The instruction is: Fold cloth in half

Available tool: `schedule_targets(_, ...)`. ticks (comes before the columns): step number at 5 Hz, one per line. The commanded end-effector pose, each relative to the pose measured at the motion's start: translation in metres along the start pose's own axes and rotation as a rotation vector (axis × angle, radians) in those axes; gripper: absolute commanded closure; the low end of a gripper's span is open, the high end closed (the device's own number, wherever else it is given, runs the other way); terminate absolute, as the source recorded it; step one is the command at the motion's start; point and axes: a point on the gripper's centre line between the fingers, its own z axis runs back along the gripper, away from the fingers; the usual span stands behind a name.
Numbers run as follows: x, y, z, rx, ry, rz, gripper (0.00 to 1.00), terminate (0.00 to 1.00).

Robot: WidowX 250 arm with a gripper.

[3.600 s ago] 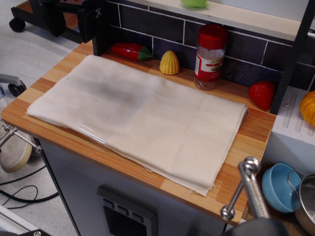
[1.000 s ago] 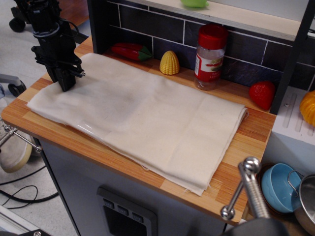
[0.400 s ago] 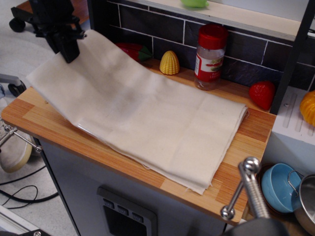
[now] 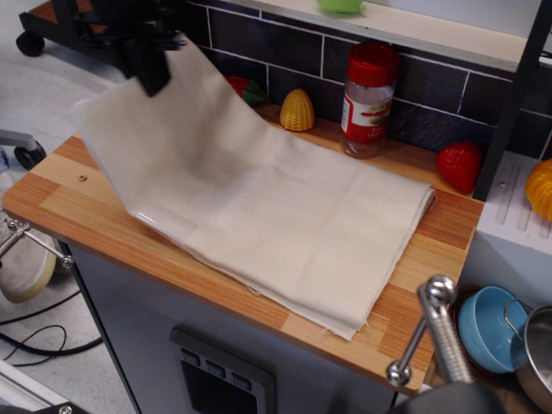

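Observation:
The cream cloth (image 4: 285,207) lies across the wooden counter (image 4: 52,194). Its left end is lifted off the wood and hangs up toward the top left. My black gripper (image 4: 155,76) is shut on the cloth's far-left edge, above the counter's back left corner. The lifted part slopes down to the right, where the rest of the cloth lies flat, reaching the counter's right end. The fingertips are hidden by the fabric and blur.
Along the back wall stand a red toy pepper (image 4: 246,89), a yellow toy corn (image 4: 297,110), a red-capped spice jar (image 4: 368,99) and a toy strawberry (image 4: 458,166). A metal clamp screw (image 4: 440,332) and blue bowl (image 4: 487,328) are at the lower right.
My gripper came down onto the cloth's left end, shut on it, and has lifted it up and to the right. Bare wood now shows at the counter's left end.

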Motion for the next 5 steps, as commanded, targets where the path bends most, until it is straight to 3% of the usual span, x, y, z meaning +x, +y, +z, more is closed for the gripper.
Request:
schedule_targets(1, -0.004, -0.046, 0.022, 0.005, -0.046, -0.021, 1.00, 0.00)
schedule_targets(2, -0.002, -0.068, 0.025, -0.015, -0.016, 0.000, 1.00, 0.00)
schedule_targets(3, 0.003, -0.101, 0.014, -0.017, 0.036, 0.025, 1.00, 0.00)
schedule_targets(4, 0.004, -0.125, 0.008, -0.020, 0.044, 0.026, 1.00, 0.00)
schedule_targets(5, -0.004, -0.151, -0.002, -0.020, 0.039, -0.011, 1.00, 1.00)
